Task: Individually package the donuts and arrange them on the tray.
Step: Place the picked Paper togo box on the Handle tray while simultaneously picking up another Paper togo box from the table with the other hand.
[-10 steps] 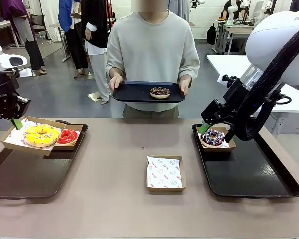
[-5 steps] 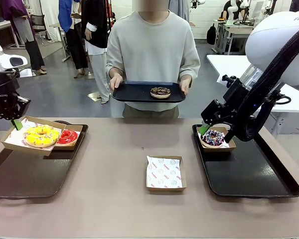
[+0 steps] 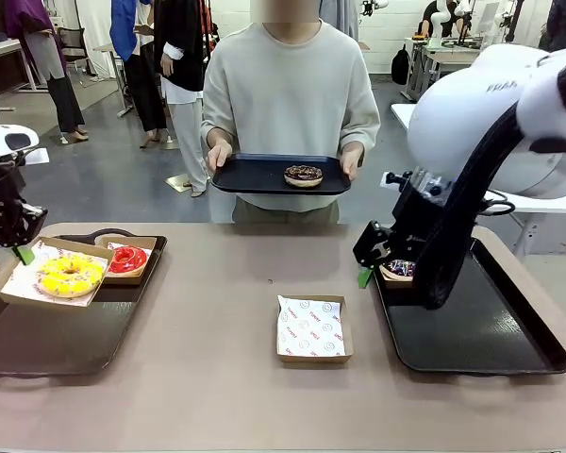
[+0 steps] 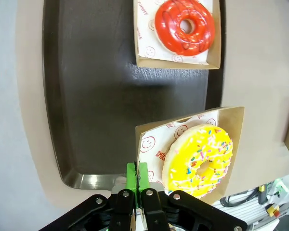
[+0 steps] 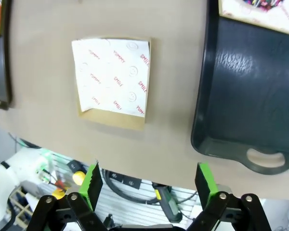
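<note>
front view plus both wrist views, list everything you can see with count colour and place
glossy red ring donut: one, boxed, left tray's far end
yellow sprinkled ring donut: one, boxed, over the left tray
dark donut with purple-white sprinkles: one, boxed, right tray, partly behind the right arm
dark chocolate ring donut: one, on the person's tray
brown cardboard boxes with printed white paper: four, one empty mid-table, three under donuts
black plastic trays: three, left, right, person's
tan table: one
person's hands: two, holding the tray's ends
left gripper: shut on the yellow donut's box
right gripper: open, by the right tray's edge
</note>
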Controlling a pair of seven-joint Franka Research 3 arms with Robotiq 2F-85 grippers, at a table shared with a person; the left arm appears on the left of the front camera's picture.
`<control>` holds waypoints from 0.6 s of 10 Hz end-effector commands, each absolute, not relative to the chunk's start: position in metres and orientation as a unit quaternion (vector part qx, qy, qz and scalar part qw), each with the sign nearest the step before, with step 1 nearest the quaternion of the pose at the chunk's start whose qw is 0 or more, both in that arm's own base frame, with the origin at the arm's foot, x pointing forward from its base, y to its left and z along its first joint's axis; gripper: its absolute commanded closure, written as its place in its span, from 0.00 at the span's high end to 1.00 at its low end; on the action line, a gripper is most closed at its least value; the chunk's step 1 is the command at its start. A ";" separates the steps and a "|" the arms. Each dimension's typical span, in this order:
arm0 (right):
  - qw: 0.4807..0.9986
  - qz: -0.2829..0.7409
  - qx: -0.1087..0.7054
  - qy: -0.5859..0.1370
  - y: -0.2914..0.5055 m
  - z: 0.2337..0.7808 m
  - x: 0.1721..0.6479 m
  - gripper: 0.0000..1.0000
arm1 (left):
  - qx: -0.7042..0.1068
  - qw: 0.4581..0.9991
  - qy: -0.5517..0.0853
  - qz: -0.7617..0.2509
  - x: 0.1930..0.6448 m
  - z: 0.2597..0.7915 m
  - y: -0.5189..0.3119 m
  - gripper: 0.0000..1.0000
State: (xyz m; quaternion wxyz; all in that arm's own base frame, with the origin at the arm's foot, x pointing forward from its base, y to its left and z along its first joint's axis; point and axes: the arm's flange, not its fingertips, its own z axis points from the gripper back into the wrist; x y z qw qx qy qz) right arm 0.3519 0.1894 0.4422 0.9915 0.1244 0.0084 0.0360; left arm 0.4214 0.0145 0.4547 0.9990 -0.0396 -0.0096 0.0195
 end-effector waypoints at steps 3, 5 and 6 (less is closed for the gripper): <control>0.997 0.004 0.082 -0.014 0.216 0.404 0.365 1.00 | -0.042 0.999 -0.022 0.011 0.420 0.429 0.028 0.01; 0.996 -0.007 0.086 -0.014 0.223 0.387 0.376 1.00 | -0.038 0.999 -0.011 0.005 0.425 0.421 0.024 0.01; 0.996 -0.013 0.083 -0.013 0.228 0.377 0.381 1.00 | -0.036 0.999 -0.010 0.002 0.427 0.418 0.021 0.01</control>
